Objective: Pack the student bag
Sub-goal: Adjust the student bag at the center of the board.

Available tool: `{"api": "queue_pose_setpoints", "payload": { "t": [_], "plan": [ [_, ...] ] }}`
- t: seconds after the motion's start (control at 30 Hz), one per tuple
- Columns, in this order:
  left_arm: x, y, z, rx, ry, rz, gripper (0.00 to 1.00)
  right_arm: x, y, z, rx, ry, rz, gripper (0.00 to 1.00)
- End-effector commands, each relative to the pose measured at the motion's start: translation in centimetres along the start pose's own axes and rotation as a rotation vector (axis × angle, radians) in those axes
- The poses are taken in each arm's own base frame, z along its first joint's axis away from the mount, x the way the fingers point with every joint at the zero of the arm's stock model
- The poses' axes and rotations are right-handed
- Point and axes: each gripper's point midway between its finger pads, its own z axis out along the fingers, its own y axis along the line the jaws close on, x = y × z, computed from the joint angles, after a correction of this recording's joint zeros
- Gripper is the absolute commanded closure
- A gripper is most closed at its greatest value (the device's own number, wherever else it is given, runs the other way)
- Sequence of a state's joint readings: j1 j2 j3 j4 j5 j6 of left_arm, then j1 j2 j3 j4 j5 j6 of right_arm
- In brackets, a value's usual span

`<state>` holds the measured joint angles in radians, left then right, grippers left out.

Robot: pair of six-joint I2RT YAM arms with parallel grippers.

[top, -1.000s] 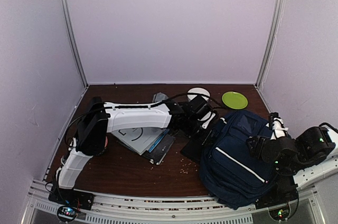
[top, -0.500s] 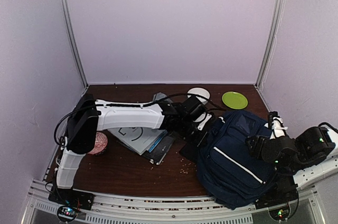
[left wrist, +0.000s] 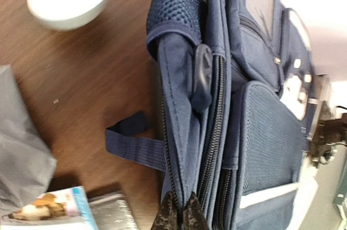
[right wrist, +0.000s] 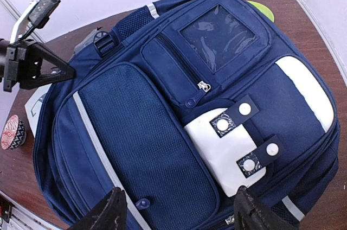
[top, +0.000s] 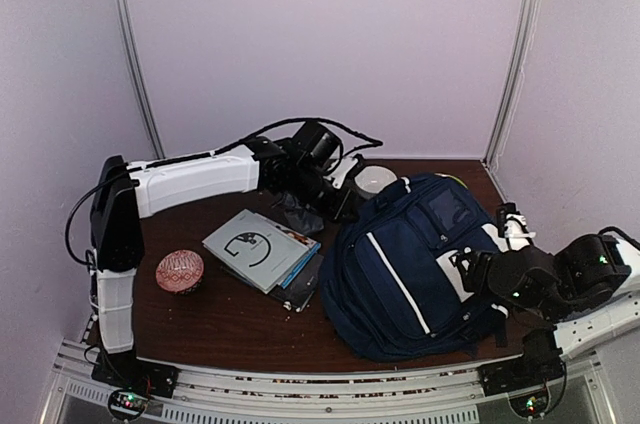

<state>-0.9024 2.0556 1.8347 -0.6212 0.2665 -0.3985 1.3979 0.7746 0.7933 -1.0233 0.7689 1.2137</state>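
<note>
The student bag (top: 400, 274) is a big navy backpack with white trim, lying front-up on the right of the table. My left gripper (top: 342, 202) is at its upper left edge. In the left wrist view the left gripper (left wrist: 179, 211) is shut on a fold of the student bag (left wrist: 255, 78) beside a zip. In the top view my right gripper (top: 468, 274) hovers over the bag's lower right. Seen from the right wrist, the right gripper (right wrist: 179, 200) is open above the mesh pocket and white buckle patch of the student bag (right wrist: 162, 105), with nothing between its fingers.
A white bowl (top: 376, 180) stands behind the bag, and a green plate (right wrist: 260, 10) peeks past its far edge. A grey pouch (top: 300, 212) lies under the left arm. A stack of books (top: 262, 249) and a patterned round thing (top: 181, 271) lie at left.
My left gripper has shut on the bag's edge and pulled it left and toward the back. The bag shifted with it and now hides most of the green plate. The right gripper stays open.
</note>
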Motion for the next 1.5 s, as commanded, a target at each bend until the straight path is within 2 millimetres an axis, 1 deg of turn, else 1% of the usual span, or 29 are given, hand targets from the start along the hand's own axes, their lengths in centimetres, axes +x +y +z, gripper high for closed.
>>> {"api": "queue_pose_setpoints", "payload": {
  "t": [0.0, 0.07, 0.1, 0.13, 0.17, 0.2, 0.23, 0.3, 0.33, 0.4, 0.5, 0.53, 0.6, 0.63, 0.67, 0.7, 0.77, 0.83, 0.97, 1.1, 1.13, 1.17, 1.23, 1.27, 1.3, 1.37, 1.4, 1.47],
  "plan": [
    [-3.7, 0.9, -0.3, 0.016, -0.077, 0.044, 0.93, 0.0, 2.4, 0.8, -0.061, 0.04, -0.008, 0.33],
    [-4.7, 1.7, -0.6, 0.003, -0.093, 0.032, 0.86, -0.1, 3.3, 1.1, -0.09, 0.054, -0.001, 0.32],
    [-5.0, 2.1, -0.8, -0.006, -0.102, 0.025, 0.77, -0.2, 3.6, 1.2, -0.099, 0.057, -0.001, 0.33],
    [-5.3, 2.2, -1.3, -0.01, -0.112, 0.022, 0.72, -0.4, 3.8, 1.2, -0.105, 0.058, -0.003, 0.33],
    [-5.5, 2.0, -1.7, -0.01, -0.119, 0.024, 0.58, -0.5, 4.0, 1.2, -0.109, 0.058, -0.006, 0.33],
    [-5.6, 1.8, -2.4, -0.007, -0.126, 0.026, 0.48, -0.8, 4.2, 1.3, -0.11, 0.057, -0.009, 0.33],
    [-5.5, 1.5, -3.1, -0.003, -0.132, 0.024, 0.41, -0.9, 4.3, 1.3, -0.109, 0.054, -0.014, 0.33],
    [-4.8, 1.0, -4.2, -0.01, -0.131, 0.012, 0.34, -1.3, 4.4, 1.4, -0.109, 0.05, -0.022, 0.32],
    [-4.5, 0.4, -5.4, -0.019, -0.142, 0.011, 0.31, -1.5, 4.5, 1.4, -0.109, 0.047, -0.024, 0.32],
    [-3.0, -0.1, -6.8, -0.066, -0.144, -0.007, 0.24, -1.6, 4.5, 1.6, -0.11, 0.04, -0.026, 0.32],
    [0.8, -1.6, -8.1, -0.149, -0.133, -0.043, 0.15, -1.4, 4.3, 2.2, -0.113, 0.038, -0.021, 0.32],
    [2.5, -1.8, -8.1, -0.174, -0.126, -0.074, 0.11, -1.1, 4.2, 2.6, -0.115, 0.041, -0.02, 0.32],
    [5.8, -2.3, -7.7, -0.183, -0.099, -0.134, 0.1, -0.6, 4.2, 3.1, -0.123, 0.05, -0.017, 0.32],
    [8.2, -2.1, -7.0, -0.189, -0.063, -0.168, 0.1, -0.4, 4.2, 3.3, -0.127, 0.051, -0.016, 0.32],
    [8.7, -2.5, -7.0, -0.173, -0.071, -0.194, 0.1, -0.2, 4.2, 3.5, -0.126, 0.057, -0.022, 0.33],
    [10.3, -2.3, -6.3, -0.165, -0.05, -0.216, 0.11, 0.0, 4.3, 3.7, -0.127, 0.061, -0.024, 0.32],
    [11.4, -2.8, -5.4, -0.12, -0.039, -0.245, 0.13, 0.6, 4.3, 4.0, -0.126, 0.077, -0.036, 0.33],
    [11.8, -3.1, -4.3, -0.096, -0.032, -0.257, 0.15, 1.1, 4.4, 4.2, -0.13, 0.092, -0.04, 0.33],
    [11.7, -3.9, -2.9, -0.08, -0.016, -0.248, 0.17, 2.6, 4.4, 4.3, -0.156, 0.141, -0.048, 0.34],
    [11.5, -4.0, -1.6, -0.075, -0.009, -0.245, 0.2, 4.2, 4.1, 4.4, -0.169, 0.196, -0.07, 0.34],
    [11.4, -4.1, -1.4, -0.071, -0.009, -0.237, 0.23, 4.5, 4.1, 4.4, -0.173, 0.206, -0.079, 0.34],
    [11.4, -4.1, -1.1, -0.069, -0.006, -0.232, 0.29, 4.8, 4.2, 4.4, -0.182, 0.22, -0.096, 0.34],
    [11.6, -3.6, -0.7, -0.088, 0.001, -0.223, 0.54, 5.8, 4.4, 4.5, -0.197, 0.254, -0.143, 0.35],
    [11.7, -3.3, -0.6, -0.103, 0.0, -0.219, 0.64, 6.3, 4.6, 4.6, -0.201, 0.279, -0.175, 0.35],
    [11.6, -3.2, -0.7, -0.114, -0.008, -0.214, 0.76, 7.0, 4.6, 4.6, -0.2, 0.304, -0.209, 0.36],
    [11.2, -2.7, -1.2, -0.134, -0.018, -0.202, 0.96, 7.8, 5.1, 4.4, -0.201, 0.333, -0.288, 0.38],
    [10.8, -2.4, -1.6, -0.148, -0.028, -0.196, 1.0, 8.2, 5.7, 4.1, -0.212, 0.338, -0.338, 0.39],
    [10.0, -1.9, -2.4, -0.166, -0.05, -0.185, 1.0, 8.9, 7.0, 3.4, -0.25, 0.354, -0.422, 0.4]
  ]
}}
